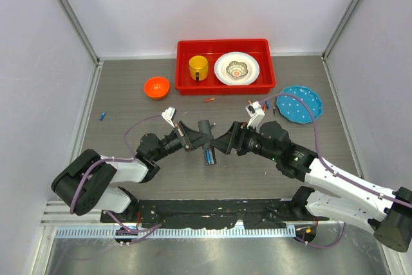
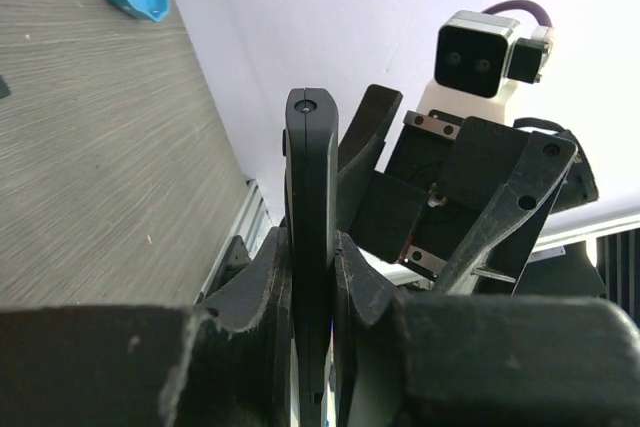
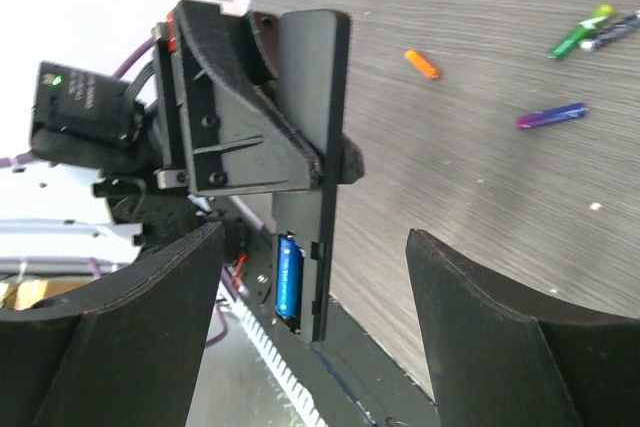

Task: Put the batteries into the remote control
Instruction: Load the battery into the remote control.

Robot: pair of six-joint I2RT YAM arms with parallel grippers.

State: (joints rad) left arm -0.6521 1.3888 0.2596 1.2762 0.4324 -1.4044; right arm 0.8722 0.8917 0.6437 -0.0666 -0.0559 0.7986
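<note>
The left gripper (image 2: pixel 312 272) is clamped tight on the black remote control (image 2: pixel 311 167), holding it on edge. The right gripper (image 3: pixel 315 247) faces it, jaws spread wide, holding nothing. A blue battery (image 3: pixel 288 275) sits in the remote's open compartment; an orange battery (image 3: pixel 422 64) and a purple battery (image 3: pixel 550 116) lie loose on the table (image 3: pixel 480 197) beyond

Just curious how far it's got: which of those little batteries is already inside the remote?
The blue battery, sitting in the remote's open slot; the orange battery, purple battery and green battery lie loose on the table.
</note>
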